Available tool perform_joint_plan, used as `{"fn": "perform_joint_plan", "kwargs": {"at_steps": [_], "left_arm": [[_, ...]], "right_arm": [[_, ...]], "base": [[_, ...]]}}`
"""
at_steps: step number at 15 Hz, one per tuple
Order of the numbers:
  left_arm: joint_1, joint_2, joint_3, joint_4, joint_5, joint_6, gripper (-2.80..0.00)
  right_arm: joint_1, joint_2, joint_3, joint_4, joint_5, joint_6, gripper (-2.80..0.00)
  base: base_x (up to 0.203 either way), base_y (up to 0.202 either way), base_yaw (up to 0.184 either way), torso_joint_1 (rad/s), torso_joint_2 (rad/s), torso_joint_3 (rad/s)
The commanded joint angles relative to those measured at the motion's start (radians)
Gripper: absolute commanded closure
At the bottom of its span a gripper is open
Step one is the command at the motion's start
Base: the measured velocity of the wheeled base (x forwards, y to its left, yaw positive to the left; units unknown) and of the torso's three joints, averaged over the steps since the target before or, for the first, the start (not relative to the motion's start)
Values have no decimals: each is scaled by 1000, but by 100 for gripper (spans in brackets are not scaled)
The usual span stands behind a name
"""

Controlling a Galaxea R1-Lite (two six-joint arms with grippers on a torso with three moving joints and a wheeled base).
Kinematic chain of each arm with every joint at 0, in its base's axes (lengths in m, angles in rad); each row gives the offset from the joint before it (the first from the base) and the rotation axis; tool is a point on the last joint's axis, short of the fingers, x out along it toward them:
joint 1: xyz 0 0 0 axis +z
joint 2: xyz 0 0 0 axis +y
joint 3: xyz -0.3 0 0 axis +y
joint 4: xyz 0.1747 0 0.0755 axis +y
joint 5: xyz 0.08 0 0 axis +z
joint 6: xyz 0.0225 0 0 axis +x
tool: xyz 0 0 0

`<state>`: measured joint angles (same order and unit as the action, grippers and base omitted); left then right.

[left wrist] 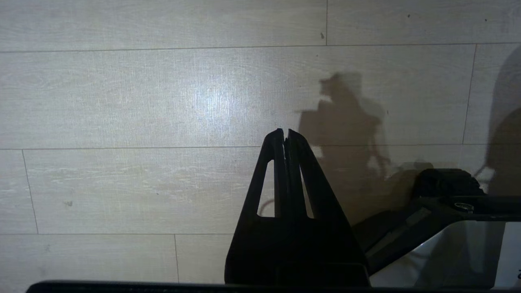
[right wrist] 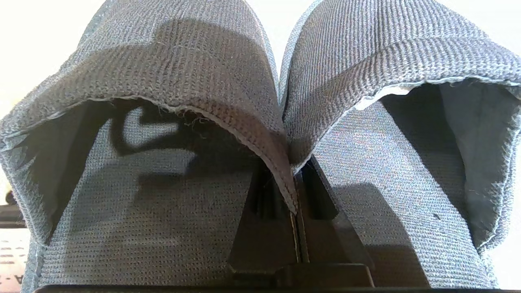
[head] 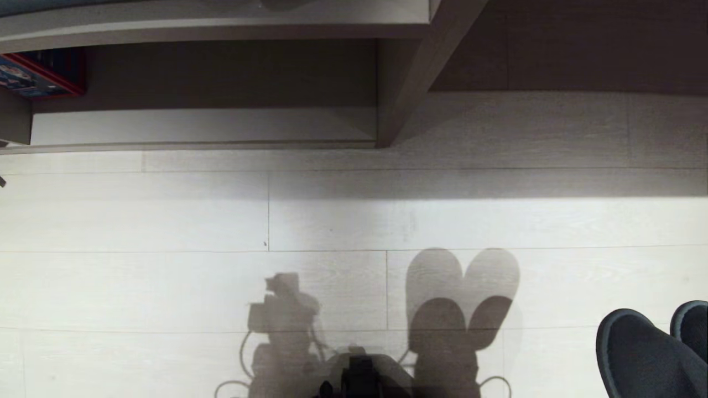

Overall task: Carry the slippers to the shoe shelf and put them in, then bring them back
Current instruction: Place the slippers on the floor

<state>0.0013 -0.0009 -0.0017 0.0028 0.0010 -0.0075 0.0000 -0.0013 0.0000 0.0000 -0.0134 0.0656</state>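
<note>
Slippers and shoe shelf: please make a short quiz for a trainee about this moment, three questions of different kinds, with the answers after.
1. True or false: the slippers lie on the floor.
2. Which gripper holds the slippers? A) left gripper B) right gripper C) both grippers
3. Fill in: in the head view, the compartment of the shoe shelf left of the upright panel has a pale base board with ____ slippers on it.

Key:
1. False. They hang above the floor, pinched by their inner strap edges.
2. B. The left gripper is shut on nothing over the floor.
3. No.
</note>
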Motion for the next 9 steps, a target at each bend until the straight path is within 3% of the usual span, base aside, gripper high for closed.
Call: {"fn": "perform_joint_plan", "kwargs": {"at_steps": [1, 9], "left_arm": [[0, 1, 0, 0, 1, 0, 0], [0, 1, 0, 0, 1, 0, 0]], "right_arm": [[0, 0, 0, 0, 0, 0, 0], [0, 0, 0, 0, 1, -17, 0]], "base": [[0, 0, 0, 2, 2, -203], [0, 0, 0, 3, 2, -199]]}}
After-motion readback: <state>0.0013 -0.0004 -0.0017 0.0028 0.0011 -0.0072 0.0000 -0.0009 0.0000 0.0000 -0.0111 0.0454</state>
